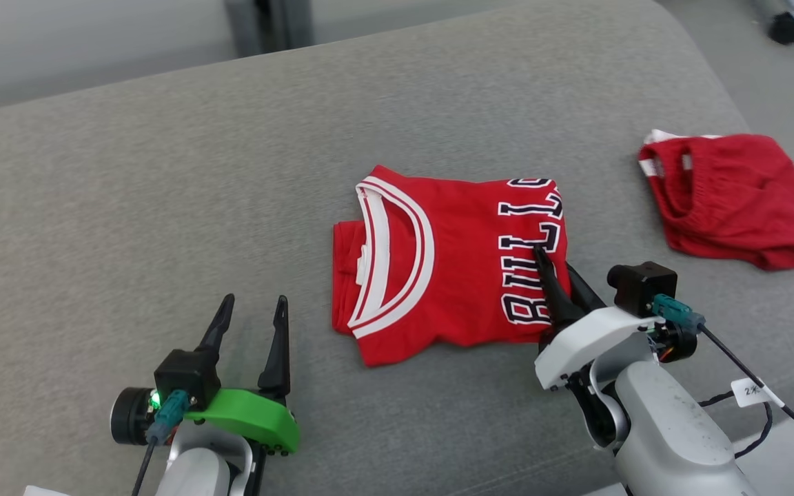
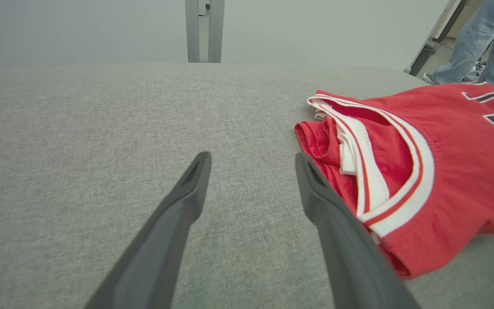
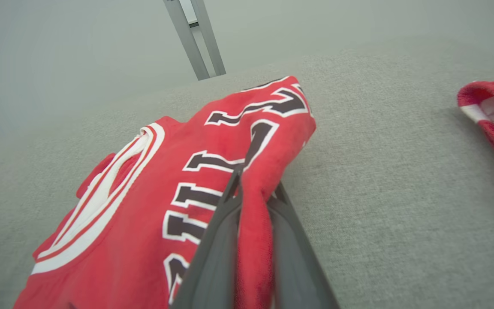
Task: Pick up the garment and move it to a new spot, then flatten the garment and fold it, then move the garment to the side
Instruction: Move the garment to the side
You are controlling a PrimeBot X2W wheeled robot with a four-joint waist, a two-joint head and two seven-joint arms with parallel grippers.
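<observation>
Red jersey, long axis L-R, collar left; R claw clamped on it, L claw apart.

Across the chest of the red jersey runs block lettering in dark navy with a white outline. In the head view it reads upward as B, U, L, L, and a fifth letter bends over the fold and is not legible. The right wrist view shows the same letters close up, partly lost in a crease. A small white tag on a black cable begins "2X"; the rest cannot be read.
</observation>
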